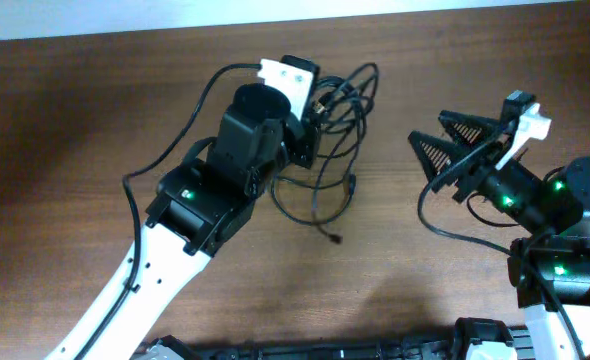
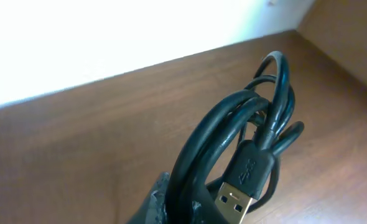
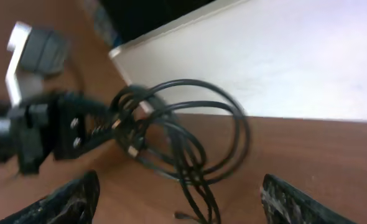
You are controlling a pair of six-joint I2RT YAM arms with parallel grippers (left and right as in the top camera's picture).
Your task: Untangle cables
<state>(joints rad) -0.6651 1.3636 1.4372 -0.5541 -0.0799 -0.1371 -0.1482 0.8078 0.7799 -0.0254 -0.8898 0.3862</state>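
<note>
While the tangle is gripped from one side only, the coming move is judged to turn on how the cables [image 1: 343, 105] lie from the free fingers. The left gripper [image 1: 308, 128] is seen clenched on the cables at the bundle's left edge. In its wrist view several black loops are bunched close to the camera, with a USB plug [image 2: 241, 186] pointed down toward the lens. The right gripper [image 1: 449, 142] is held released over the wooden table [image 1: 95, 100], its fingers [image 3: 78, 194] spread wide with nothing between them, well apart from the bundle.

From those fingers the cables are found ahead and toward the robot's left, and in the right wrist view the loops are framed between the two fingers. The bundle's long axis is laid from the loops near the table's far edge to a loose tail ending in a small plug [image 1: 335, 238] nearer the robot, so it is set across the right arm's line of approach. The loops are not resting on the table but lifted.

The left arm is the nearer one and is already occupied. A reach leftward by the right arm to an outer loop is therefore judged to be called for, followed by a pull away from the left grip.
</note>
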